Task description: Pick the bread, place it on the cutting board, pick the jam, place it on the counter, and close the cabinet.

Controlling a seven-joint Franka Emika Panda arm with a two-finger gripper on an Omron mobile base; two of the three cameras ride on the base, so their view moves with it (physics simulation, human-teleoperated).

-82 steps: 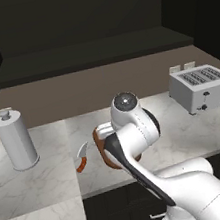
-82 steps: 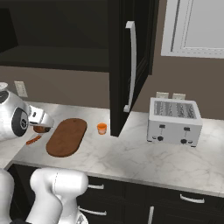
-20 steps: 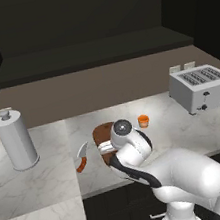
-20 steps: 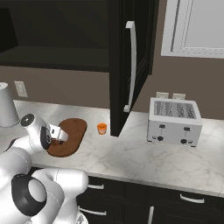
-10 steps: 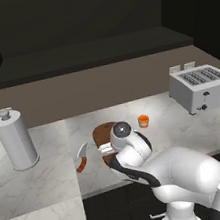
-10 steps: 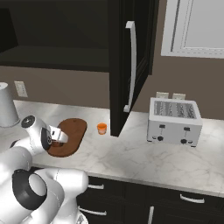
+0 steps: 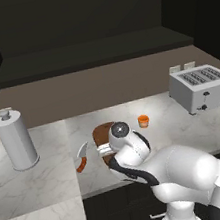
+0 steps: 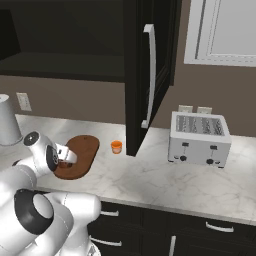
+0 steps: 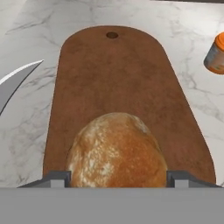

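The bread (image 9: 117, 151) sits low over the near end of the cutting board (image 9: 114, 78), between the 2 fingertips of the gripper (image 9: 118, 178), which appears closed on it; whether the roll already rests on the wood I cannot tell. So step 1 looks nearly done, pending release. The jam (image 8: 116, 146) already stands on the counter (image 8: 165, 180) just beside the board, and the cabinet (image 8: 150, 70) door hangs open, so closing it remains.
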